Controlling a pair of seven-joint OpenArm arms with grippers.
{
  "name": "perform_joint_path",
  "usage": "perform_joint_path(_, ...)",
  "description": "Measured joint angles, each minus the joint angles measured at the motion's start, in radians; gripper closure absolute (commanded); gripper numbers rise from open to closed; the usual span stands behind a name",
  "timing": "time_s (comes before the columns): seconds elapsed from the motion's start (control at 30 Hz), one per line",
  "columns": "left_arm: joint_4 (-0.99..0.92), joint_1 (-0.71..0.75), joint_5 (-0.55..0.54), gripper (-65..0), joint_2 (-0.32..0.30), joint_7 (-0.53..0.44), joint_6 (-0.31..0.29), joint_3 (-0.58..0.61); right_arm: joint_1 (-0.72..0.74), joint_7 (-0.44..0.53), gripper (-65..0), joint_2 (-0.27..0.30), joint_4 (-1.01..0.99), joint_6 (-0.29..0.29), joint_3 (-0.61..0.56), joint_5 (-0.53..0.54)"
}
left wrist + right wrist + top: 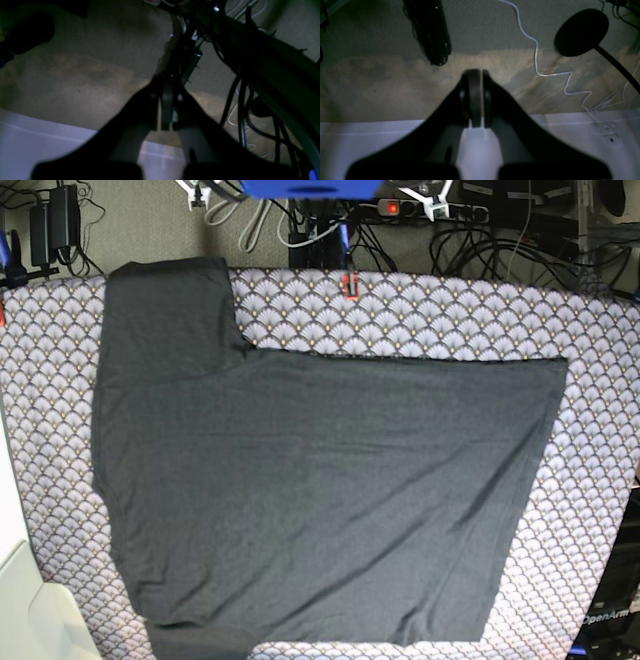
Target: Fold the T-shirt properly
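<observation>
The dark charcoal-grey T-shirt (320, 490) lies spread flat on the scallop-patterned lilac-grey cloth (460, 310), one sleeve towards the far left and the hem side at the right. Only small parts of both arms show at the top edge of the base view. My left gripper (167, 97) has its fingers together and hangs over beige carpet, holding nothing. My right gripper (480, 77) also has its fingers pressed together, empty, above carpet and a white edge. The shirt shows in neither wrist view.
A white surface edge (370, 140) runs under both grippers. A black round stand base (581, 31), a white cable (537, 62) and a black cable bundle (240, 112) lie on the carpet. Cables and a power strip (420, 205) sit behind the table.
</observation>
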Motion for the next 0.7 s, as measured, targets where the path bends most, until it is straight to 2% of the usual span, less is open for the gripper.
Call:
perform_joint_path(0.1,0.0,0.0,0.0,-0.3,0.0,0.0,0.0,0.0,-0.001,0.0,0.0,0.0,0.0,0.0,0.0,0.0)
perform_joint_path(0.27,0.0,0.003,0.185,-0.4,-0.003,-0.004,0.003,0.135,0.0,0.0,0.0,0.0,0.0,0.0,0.0,0.0)
perform_joint_path(0.7,0.0,0.004,0.169,-0.3,-0.006,-0.004,0.003,0.14,-0.001,0.0,0.0,-0.003,0.0,0.0,0.0,0.0)
